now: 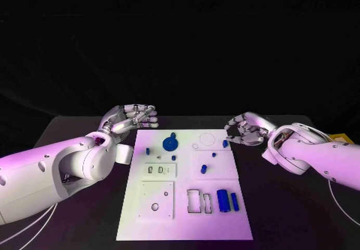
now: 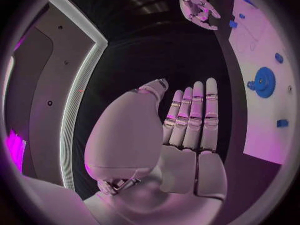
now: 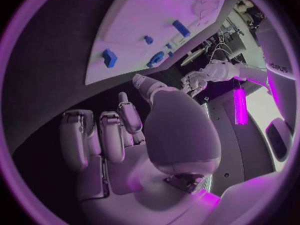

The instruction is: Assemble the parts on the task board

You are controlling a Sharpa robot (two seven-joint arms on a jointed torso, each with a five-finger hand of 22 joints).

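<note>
Blue gear (image 2: 265, 81) beside left hand (image 2: 187, 130)

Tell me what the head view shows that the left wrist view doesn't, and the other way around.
Head view alone: the whole white task board with its near end, the two blue cylinders lying there, and the small plate with two slots.

Left wrist view alone: the inside of the left hand, fingers straight and side by side, holding nothing.

Both: the blue gear at the board's far end, small blue parts near it, and the right hand, fingers curled, off the board's edge.
</note>
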